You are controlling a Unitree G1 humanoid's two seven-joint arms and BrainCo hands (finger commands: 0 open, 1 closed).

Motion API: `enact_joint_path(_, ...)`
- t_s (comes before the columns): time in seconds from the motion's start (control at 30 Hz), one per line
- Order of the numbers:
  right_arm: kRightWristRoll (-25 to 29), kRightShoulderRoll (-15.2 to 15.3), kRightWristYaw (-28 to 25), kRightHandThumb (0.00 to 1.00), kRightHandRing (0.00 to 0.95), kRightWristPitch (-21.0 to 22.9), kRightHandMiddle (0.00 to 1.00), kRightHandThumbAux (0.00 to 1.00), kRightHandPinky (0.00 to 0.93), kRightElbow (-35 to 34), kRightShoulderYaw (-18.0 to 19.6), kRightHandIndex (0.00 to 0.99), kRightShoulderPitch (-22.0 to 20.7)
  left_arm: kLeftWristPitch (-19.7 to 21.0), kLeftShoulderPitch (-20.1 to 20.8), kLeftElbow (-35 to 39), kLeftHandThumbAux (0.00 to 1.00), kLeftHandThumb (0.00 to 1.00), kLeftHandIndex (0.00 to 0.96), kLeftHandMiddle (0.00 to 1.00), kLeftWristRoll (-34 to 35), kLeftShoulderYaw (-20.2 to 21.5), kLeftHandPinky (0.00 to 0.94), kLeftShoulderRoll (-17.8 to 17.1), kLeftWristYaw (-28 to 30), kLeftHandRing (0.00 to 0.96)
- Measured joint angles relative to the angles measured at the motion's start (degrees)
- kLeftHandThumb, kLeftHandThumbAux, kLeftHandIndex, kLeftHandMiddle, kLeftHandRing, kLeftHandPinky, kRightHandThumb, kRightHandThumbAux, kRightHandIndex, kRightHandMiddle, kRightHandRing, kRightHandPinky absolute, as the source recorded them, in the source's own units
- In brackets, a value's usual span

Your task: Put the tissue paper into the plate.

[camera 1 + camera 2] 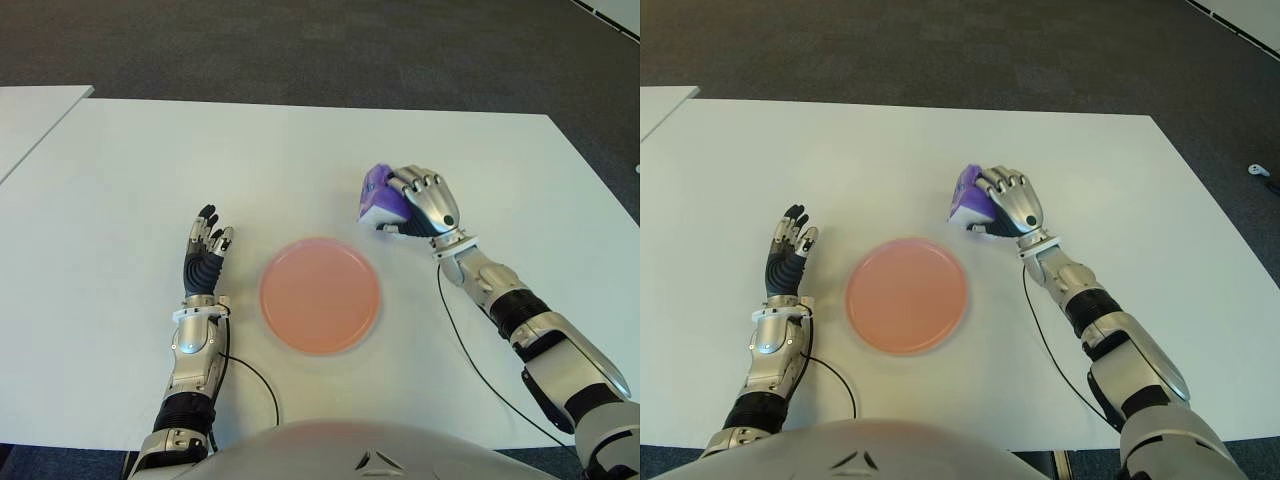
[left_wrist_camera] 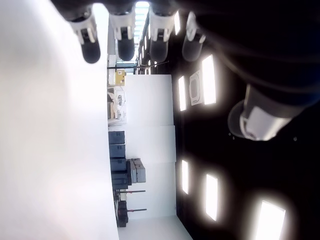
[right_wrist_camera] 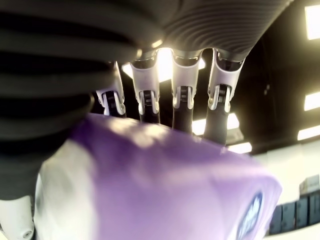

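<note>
Right hand: fingers wrapped around purple tissue pack, right of pink plate.
Left hand: fingers extended, empty, left of plate.

Bare desk lies open around the pink plate — nothing stands on its 12 o'clock side. At its 2 o'clock the right robot hand (closed around the purple tissue pack) sits near the rim; the left robot hand, fingers spread, occupies 9 o'clock.

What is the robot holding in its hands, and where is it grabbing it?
The right hand grips the purple tissue pack, its fingers curled over the top. The left hand, left of the pink plate, holds nothing.
</note>
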State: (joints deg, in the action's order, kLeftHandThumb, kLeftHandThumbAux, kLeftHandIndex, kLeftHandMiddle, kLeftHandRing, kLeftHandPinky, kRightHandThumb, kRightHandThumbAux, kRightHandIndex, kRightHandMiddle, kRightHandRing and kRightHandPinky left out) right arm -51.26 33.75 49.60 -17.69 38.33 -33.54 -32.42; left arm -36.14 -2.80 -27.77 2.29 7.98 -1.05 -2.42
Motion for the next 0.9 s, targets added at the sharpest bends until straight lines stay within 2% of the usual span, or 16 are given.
enact_joint_path(0.43,1.52,-0.02,-6.34,0.858,0.859,2.39,0.54,0.674,0.835,-10.77,10.1,0.405,-0.61,0.0,0.0,-0.01,0.505,0.0,0.0,0.001,0.03,0.03,0.0,-0.46,0.0,0.0)
enact_joint_path(0.6,1.33,-0.43,-8.62,0.858,0.857,3.51,0.539,0.673,0.834,-15.97,12.37,0.406,-0.92,0.0,0.08,-0.04,0.507,0.0,0.0,0.004,0.03,0.04,0.0,-0.55,0.0,0.0)
enact_joint_path(0.9,-0.51,-1.53,-10.66,0.858,0.852,4.5,0.54,0.673,0.836,-24.75,14.04,0.408,0.35,0.03,0.11,-0.04,0.509,0.0,0.0,0.001,0.04,0.03,0.0,-0.54,0.0,0.0)
